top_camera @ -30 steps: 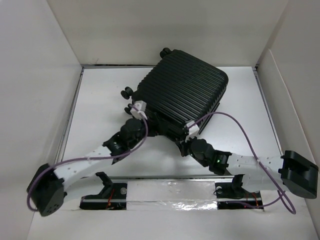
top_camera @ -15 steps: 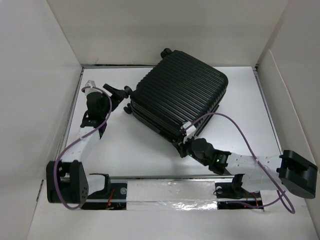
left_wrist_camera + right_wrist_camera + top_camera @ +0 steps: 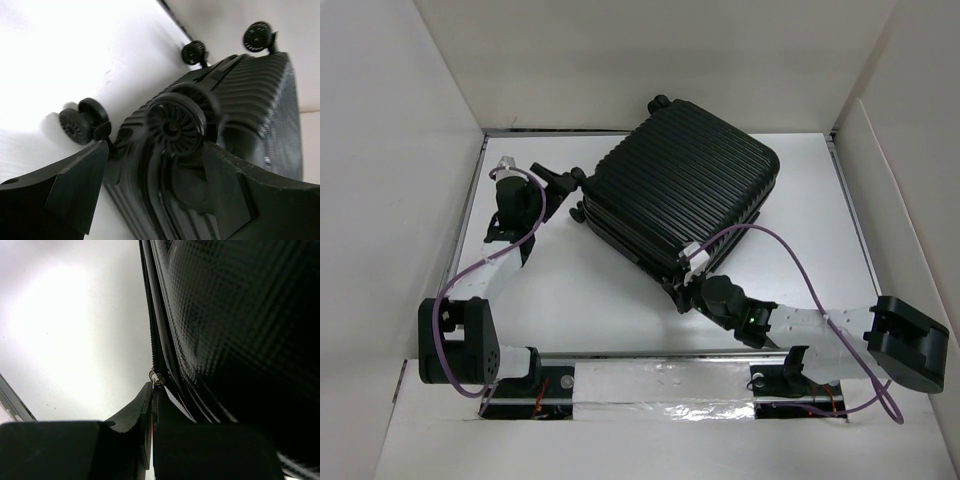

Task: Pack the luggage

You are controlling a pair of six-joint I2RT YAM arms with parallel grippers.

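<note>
To the left of the luggage (image 3: 685, 195), the left arm is reaching along the white surface (image 3: 580, 290), a purple cable (image 3: 448, 300) looping beside it. The left hand (image 3: 563, 190) is sitting at the luggage's wheeled end with its fingers spread wide apart and holding nothing. The left wrist view is showing what the overhead view is not: one spoked caster wheel (image 3: 172, 127) is sitting in the gap between the two fingers (image 3: 75, 185), seemingly clear of both. A second wheel (image 3: 82, 122) is showing just left of it, and two more (image 3: 260, 35) are standing up at the luggage's far corners.

The luggage itself is lying closed and flat, ribbed shell up, turned at an angle toward the back of the surface, with white walls (image 3: 390, 150) standing around it on three sides.

At the luggage's near corner, the right hand (image 3: 685, 290) is pressing against the edge with its fingers together. Only the right wrist view is showing the zipper track (image 3: 150, 315) running along the seam and a small metal zipper pull (image 3: 156, 377) sitting right at the fingertips (image 3: 147, 400); whether the pull is being pinched cannot be told. The right arm is trailing off to the right of the luggage, its own purple cable (image 3: 800, 260) arching over it.
</note>
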